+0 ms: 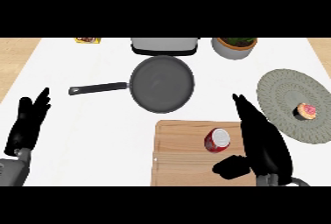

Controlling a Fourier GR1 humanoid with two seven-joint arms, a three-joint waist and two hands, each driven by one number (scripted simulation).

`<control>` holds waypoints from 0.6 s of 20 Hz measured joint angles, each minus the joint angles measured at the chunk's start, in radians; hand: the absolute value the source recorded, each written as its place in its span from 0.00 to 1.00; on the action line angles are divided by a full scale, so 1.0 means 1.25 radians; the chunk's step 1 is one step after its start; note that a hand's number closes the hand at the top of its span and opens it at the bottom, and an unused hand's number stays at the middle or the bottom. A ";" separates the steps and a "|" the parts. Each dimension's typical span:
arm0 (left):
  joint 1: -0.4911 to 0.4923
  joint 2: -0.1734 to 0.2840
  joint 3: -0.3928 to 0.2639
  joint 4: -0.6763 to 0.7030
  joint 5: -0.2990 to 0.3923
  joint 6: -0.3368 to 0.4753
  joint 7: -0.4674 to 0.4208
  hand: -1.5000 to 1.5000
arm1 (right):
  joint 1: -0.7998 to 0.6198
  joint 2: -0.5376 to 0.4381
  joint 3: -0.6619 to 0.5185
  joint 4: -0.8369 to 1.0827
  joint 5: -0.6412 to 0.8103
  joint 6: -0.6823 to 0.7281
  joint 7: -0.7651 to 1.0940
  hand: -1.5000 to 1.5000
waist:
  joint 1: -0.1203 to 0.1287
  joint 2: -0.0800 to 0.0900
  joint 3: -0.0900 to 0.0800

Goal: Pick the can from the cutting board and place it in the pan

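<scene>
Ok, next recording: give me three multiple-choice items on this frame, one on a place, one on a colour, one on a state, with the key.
1. Where is the can?
A. on the cutting board
B. in the pan
C. on the mat

2. What colour is the can's side?
A. blue
B. red
C. green

3. How is the right hand?
A. curled round the can
B. open beside the can
C. inside the pan

Key: 1 A, it lies on the wood. 2 B, its wall shows red. 3 B, fingers straight, the pan holds nothing.

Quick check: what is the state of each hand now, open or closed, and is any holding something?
Left hand: open, holding nothing, at the left edge.
Right hand: open, holding nothing, beside the can.
</scene>
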State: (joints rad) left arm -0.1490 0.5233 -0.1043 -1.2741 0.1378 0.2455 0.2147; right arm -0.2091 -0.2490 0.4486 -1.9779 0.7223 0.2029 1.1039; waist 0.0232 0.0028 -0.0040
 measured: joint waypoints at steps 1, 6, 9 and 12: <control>-0.004 -0.004 0.000 0.001 -0.002 0.002 0.003 0.50 | -0.019 0.014 0.001 0.014 -0.005 0.009 0.009 0.00 | -0.002 0.000 0.000; 0.010 -0.001 0.013 -0.003 -0.006 -0.005 -0.003 0.50 | -0.070 0.071 0.007 0.100 0.010 0.034 0.019 0.00 | -0.007 -0.002 0.002; 0.022 0.000 0.022 -0.005 -0.002 -0.016 -0.010 0.50 | -0.087 0.092 0.005 0.143 0.029 0.047 0.020 0.00 | -0.008 -0.002 0.002; 0.020 0.002 0.029 -0.012 -0.006 -0.017 0.003 0.50 | -0.067 0.102 0.017 0.154 0.057 0.057 0.017 0.00 | -0.014 -0.003 0.002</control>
State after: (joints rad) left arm -0.1241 0.5262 -0.0681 -1.2891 0.1306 0.2242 0.2180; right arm -0.2933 -0.1218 0.4701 -1.7860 0.7940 0.2746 1.1248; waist 0.0061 -0.0013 -0.0011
